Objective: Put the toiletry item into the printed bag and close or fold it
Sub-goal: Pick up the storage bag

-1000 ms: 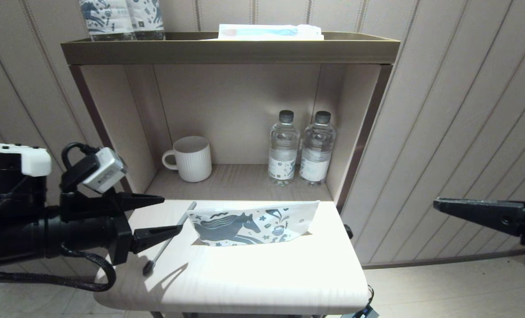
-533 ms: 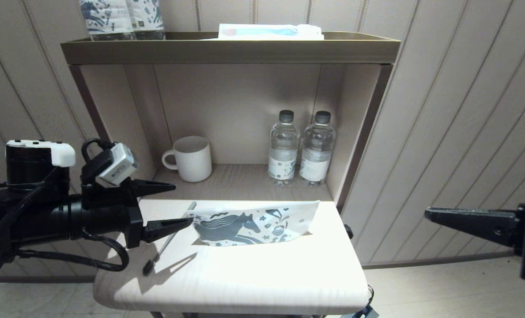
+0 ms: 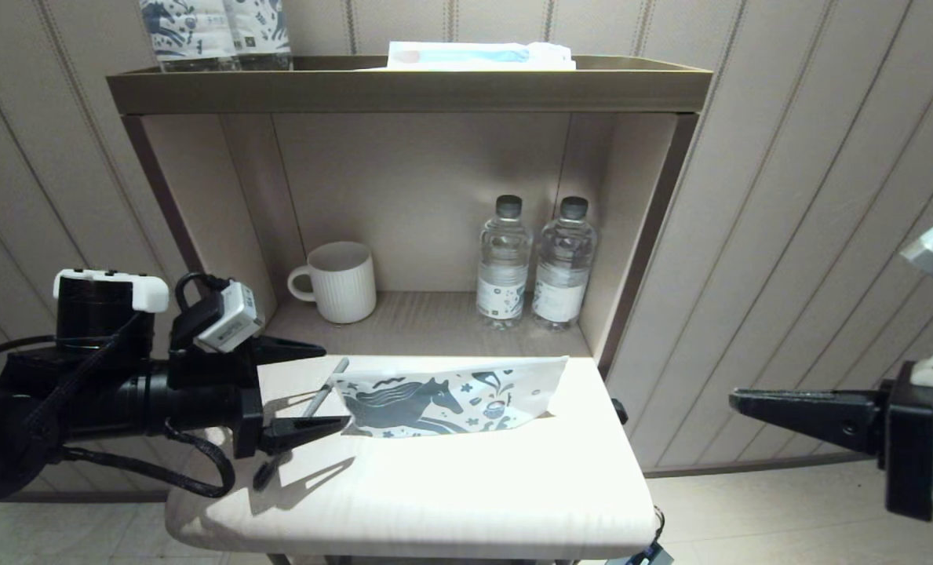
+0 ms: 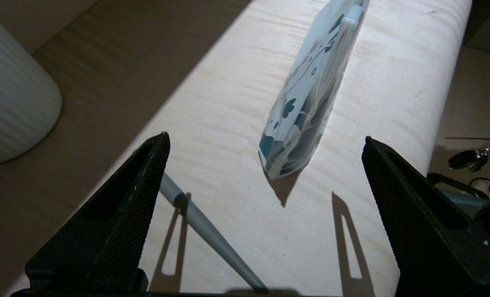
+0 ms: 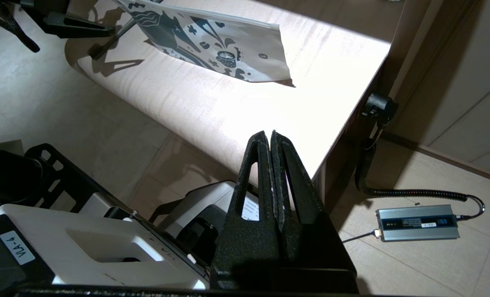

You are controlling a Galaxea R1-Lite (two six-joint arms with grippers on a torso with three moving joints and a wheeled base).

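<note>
The left pincer [image 3: 321,386], jaws spread wide, is straddling the toothbrush [image 3: 321,396] lying at the printed bag's [image 3: 450,396] nine o'clock on the tabletop [image 3: 466,486]; a centred, low squeeze on the bag's left end looks wisest. The right pincer [image 3: 737,400] is hanging shut at three o'clock.

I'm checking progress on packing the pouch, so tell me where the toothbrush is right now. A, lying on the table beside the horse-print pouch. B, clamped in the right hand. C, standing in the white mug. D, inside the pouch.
A: the toothbrush lies on the table just left of the horse-print pouch, between the fingers of the open left hand, not yet gripped.
</note>
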